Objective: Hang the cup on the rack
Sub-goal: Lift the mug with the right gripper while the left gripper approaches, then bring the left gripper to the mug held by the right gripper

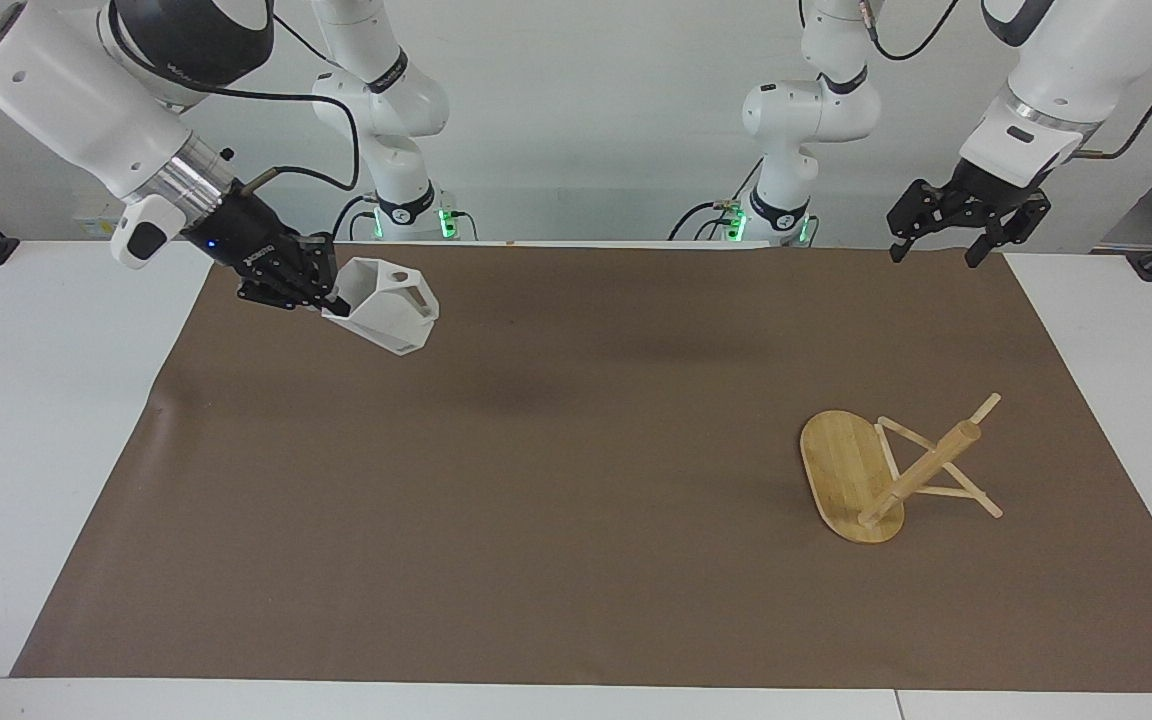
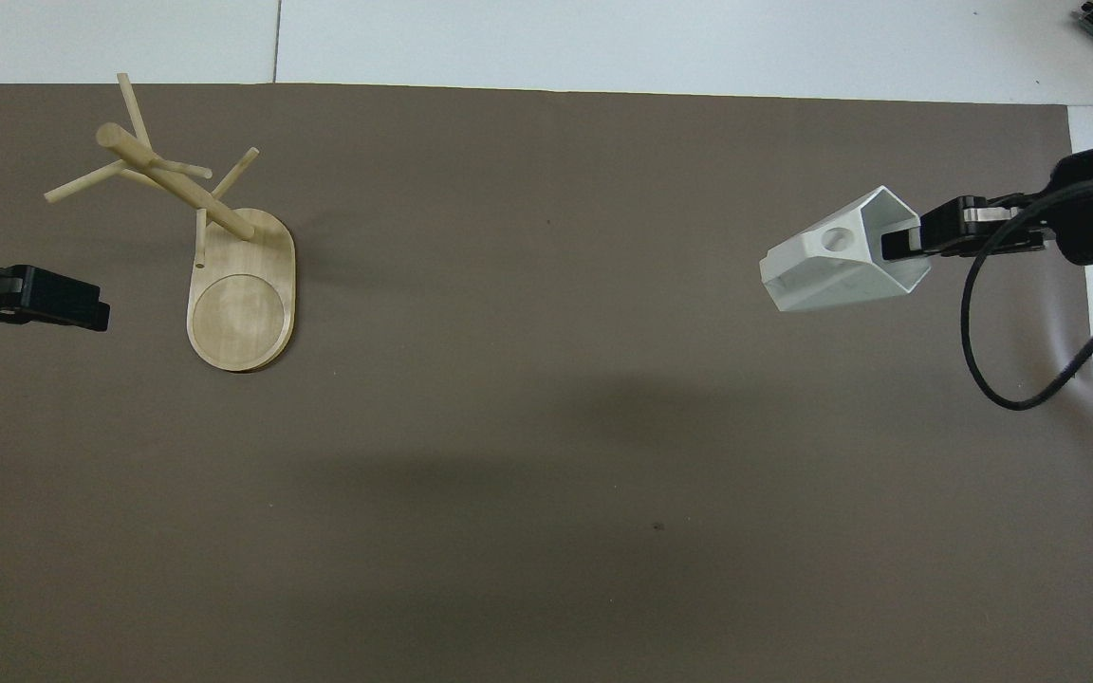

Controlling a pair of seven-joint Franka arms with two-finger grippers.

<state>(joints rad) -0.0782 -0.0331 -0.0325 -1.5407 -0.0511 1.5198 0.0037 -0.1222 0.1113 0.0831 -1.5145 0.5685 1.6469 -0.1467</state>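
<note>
Your right gripper (image 1: 321, 292) is clenched on the rim of the cup (image 1: 388, 305), carrying it on its side over the brown mat (image 1: 536, 520) at the right arm's end, pierced tab handle up, likely to present the hole to a peg. The cup is white, faceted, hard-edged. The rack (image 1: 871, 475), pale bamboo with thin stick pegs, stands at the left arm's end. Your left gripper (image 1: 958, 222) waits spread above the mat's side edge.

Right tool (image 1: 321, 295) upper left of facing view, raised, wrist angled down, fingers clamped. Left tool (image 1: 956, 220) upper right, raised, pointing down, fingers spread, arm waiting.
</note>
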